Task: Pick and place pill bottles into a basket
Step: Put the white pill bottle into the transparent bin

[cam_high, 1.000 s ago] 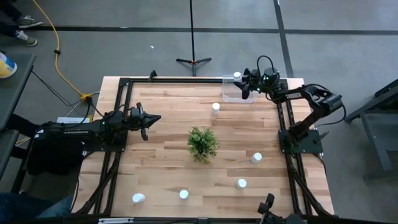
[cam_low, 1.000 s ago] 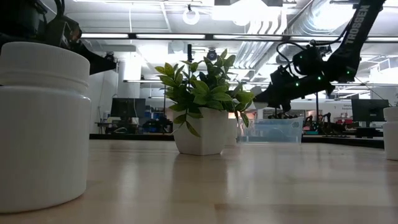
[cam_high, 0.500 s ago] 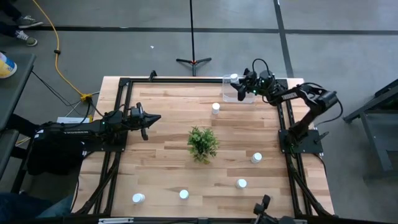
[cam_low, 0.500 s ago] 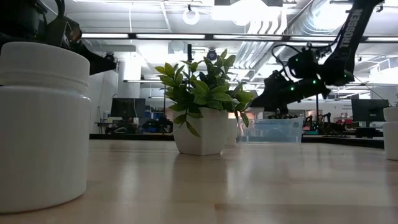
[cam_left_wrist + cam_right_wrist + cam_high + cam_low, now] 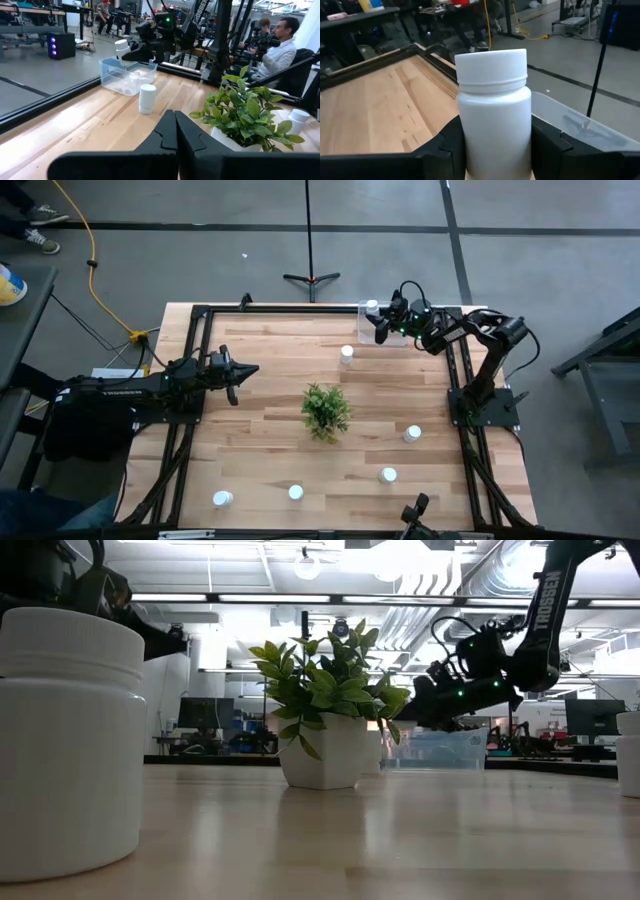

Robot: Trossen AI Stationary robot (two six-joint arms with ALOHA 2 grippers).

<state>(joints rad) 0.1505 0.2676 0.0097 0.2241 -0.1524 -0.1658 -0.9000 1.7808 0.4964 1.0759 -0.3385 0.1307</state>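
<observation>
My right gripper [image 5: 381,321] is shut on a white pill bottle [image 5: 492,110] above the far left part of the clear basket [image 5: 392,332] at the table's far right. The held bottle also shows in the left wrist view [image 5: 121,47], above the basket [image 5: 127,75]. One bottle [image 5: 347,353] stands on its base just left of and nearer than the basket. Several more stand on the near half: [image 5: 413,434], [image 5: 388,475], [image 5: 296,492], [image 5: 222,499]. My left gripper [image 5: 250,369] is shut and empty at the table's left. My right gripper pinches the bottle's body [image 5: 470,150], below the cap, between its two fingers [image 5: 547,145], one on each side. The fingers come about level from the table's right side. The bottle stands upright, lifted clear above the basket.
A green potted plant [image 5: 326,410] stands mid-table, between the near bottles and the basket. In the low view one bottle [image 5: 70,740] looms at the near left. Black frame rails run along the table's left, far and right sides. People sit in the room beyond [image 5: 280,45].
My right gripper has carried the bottle a little toward the table's left edge, along the far side over the basket. The bottle stays upright and held. My left arm has kept still.
</observation>
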